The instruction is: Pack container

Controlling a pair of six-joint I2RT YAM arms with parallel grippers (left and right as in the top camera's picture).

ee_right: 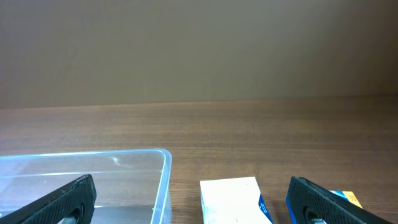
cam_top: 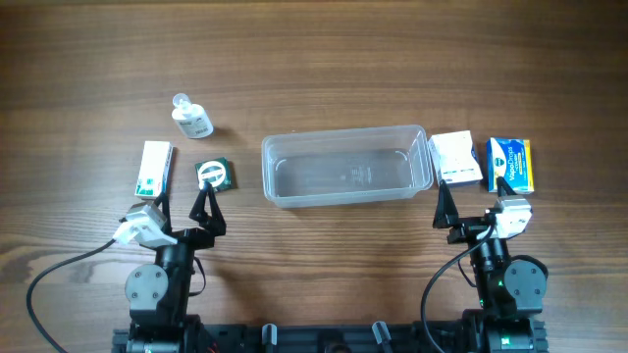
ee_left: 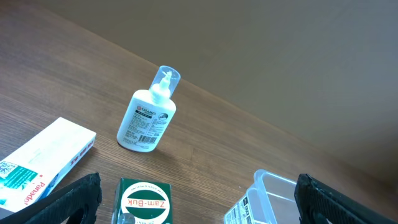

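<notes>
The clear plastic container (cam_top: 345, 165) sits empty at the table's middle; its corner shows in the left wrist view (ee_left: 264, 199) and in the right wrist view (ee_right: 93, 177). A green Zam-Buk box (cam_top: 213, 174) (ee_left: 145, 200) lies just ahead of my open left gripper (cam_top: 183, 208) (ee_left: 196, 205). A white and green box (cam_top: 153, 168) (ee_left: 43, 158) and a small white bottle (cam_top: 190, 118) (ee_left: 149, 115) lie to the left. A white box (cam_top: 456, 157) (ee_right: 233, 200) and a blue box (cam_top: 510, 165) (ee_right: 343, 198) lie ahead of my open right gripper (cam_top: 471, 208) (ee_right: 189, 208).
Both arm bases stand at the near table edge, with black cables looping beside them (cam_top: 44, 284). The wooden table (cam_top: 324, 59) stretches bare behind the objects.
</notes>
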